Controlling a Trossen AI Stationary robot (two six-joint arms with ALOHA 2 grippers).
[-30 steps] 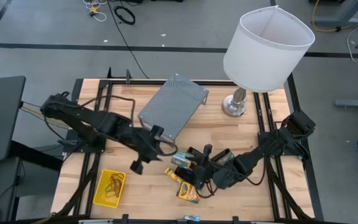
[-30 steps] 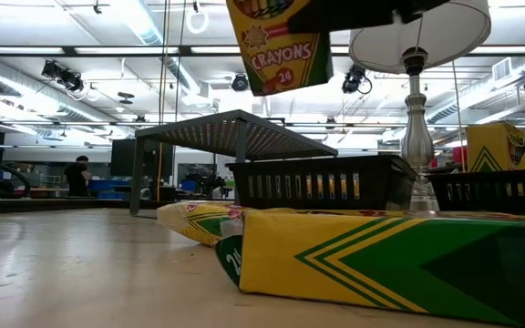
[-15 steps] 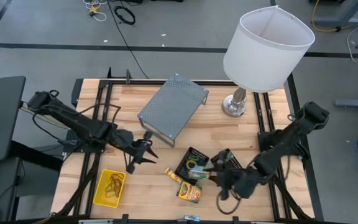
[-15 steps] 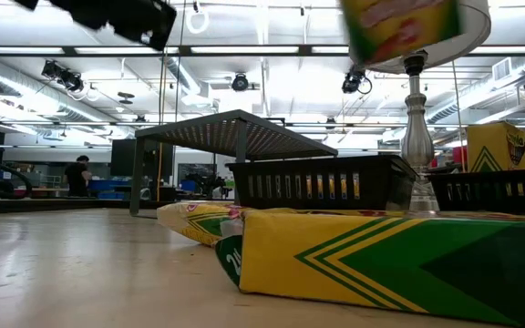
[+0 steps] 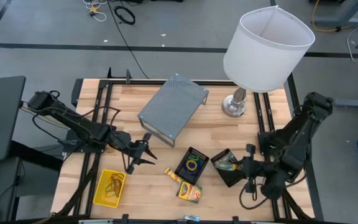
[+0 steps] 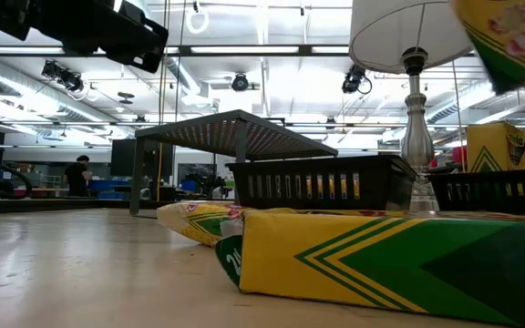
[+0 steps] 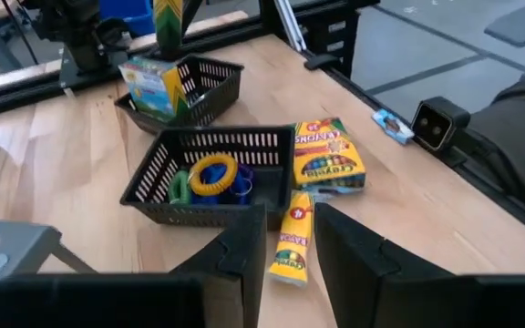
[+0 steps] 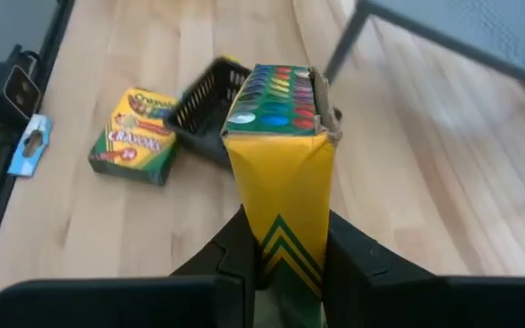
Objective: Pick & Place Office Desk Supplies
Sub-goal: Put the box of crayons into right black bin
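My right gripper point(image 8: 285, 264) is shut on a yellow-green crayon box point(image 8: 279, 173), which also shows at the low view's top right point(image 6: 509, 36), above the right black mesh tray point(image 5: 225, 167). That tray holds another box point(image 7: 153, 87). The left mesh tray point(image 5: 191, 165) has coloured rubber-band loops point(image 7: 210, 175) inside. Two more crayon boxes point(image 5: 188, 191) point(image 5: 174, 175) lie flat on the table near it. My left gripper point(image 7: 285, 246) hovers open near the table's left-middle point(image 5: 143, 152). Rubber bands lie in the yellow basket point(image 5: 107, 188). My right gripper pinches the crayon box by its closed lower end point(image 8: 285, 241) between the two fingers point(image 8: 244, 246). The box sticks out forward past the fingertips, its closed end with printed coloured dots farthest from them. It is lifted clear of the table.
A grey perforated metal shelf point(image 5: 171, 106) stands at the far middle. The white-shaded lamp point(image 5: 266, 46) rises at the far right. A small packet point(image 7: 392, 125) lies at the near edge. Bare wood shows between the basket and the trays.
My right gripper carried the crayon box from above the left tray toward the table's right side, and the box tipped on the way. My left arm came down, then held still.
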